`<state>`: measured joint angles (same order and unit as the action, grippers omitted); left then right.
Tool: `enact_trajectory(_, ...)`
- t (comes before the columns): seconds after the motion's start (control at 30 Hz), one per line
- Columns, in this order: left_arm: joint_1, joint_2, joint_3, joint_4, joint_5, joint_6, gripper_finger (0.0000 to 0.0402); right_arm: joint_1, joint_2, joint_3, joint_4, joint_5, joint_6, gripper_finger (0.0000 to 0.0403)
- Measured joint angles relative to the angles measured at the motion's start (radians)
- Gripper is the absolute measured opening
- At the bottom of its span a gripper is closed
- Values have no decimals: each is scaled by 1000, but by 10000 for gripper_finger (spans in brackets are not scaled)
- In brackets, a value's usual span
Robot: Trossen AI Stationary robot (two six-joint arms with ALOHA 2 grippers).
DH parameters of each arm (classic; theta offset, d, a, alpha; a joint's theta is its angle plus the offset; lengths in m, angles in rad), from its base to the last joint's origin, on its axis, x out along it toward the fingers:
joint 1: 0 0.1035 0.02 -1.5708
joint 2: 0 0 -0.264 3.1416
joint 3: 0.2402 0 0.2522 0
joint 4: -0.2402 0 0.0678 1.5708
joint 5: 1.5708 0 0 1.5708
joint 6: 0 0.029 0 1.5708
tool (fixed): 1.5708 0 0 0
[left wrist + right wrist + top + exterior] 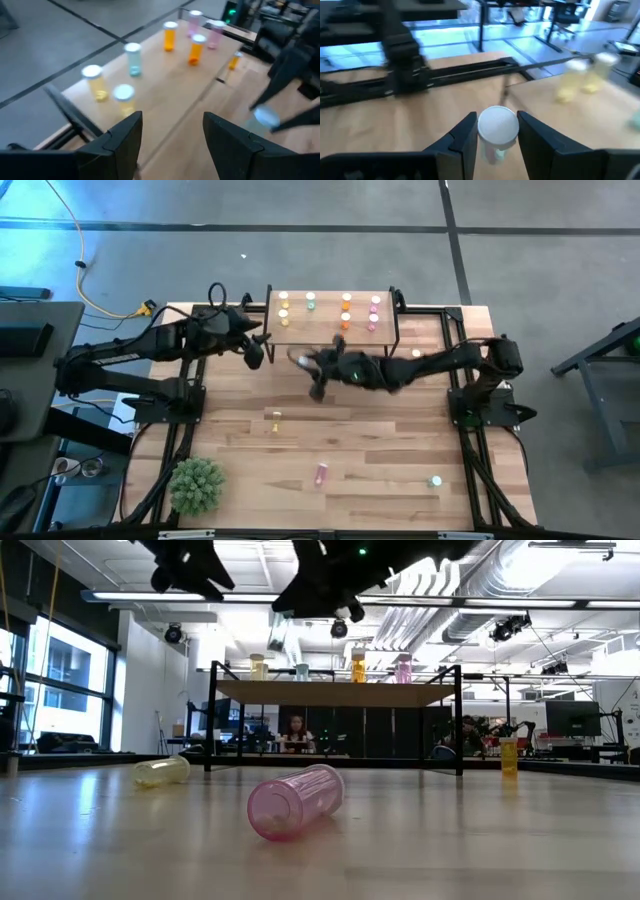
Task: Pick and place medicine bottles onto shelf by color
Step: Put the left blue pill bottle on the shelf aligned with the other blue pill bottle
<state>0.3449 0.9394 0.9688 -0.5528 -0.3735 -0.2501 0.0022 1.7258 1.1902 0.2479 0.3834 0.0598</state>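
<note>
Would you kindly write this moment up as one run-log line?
right gripper: shut on white-capped bottle, near shelf | left gripper: open, empty, by shelf | pink bottle, yellow bottle: lying on table

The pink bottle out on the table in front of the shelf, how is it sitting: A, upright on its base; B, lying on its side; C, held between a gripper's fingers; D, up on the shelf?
B: the pink bottle lies on its side on the table, with no gripper near it.
</note>
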Motion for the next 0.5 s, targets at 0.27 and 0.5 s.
enact_trajectory(0.27,111,0,0,4,2,0,197,-161,0,153,-166,-79,-16,113)
enact_trajectory(0.5,157,0,0,4,30,0,197,-247,0,213,-228,-107,-16,113)
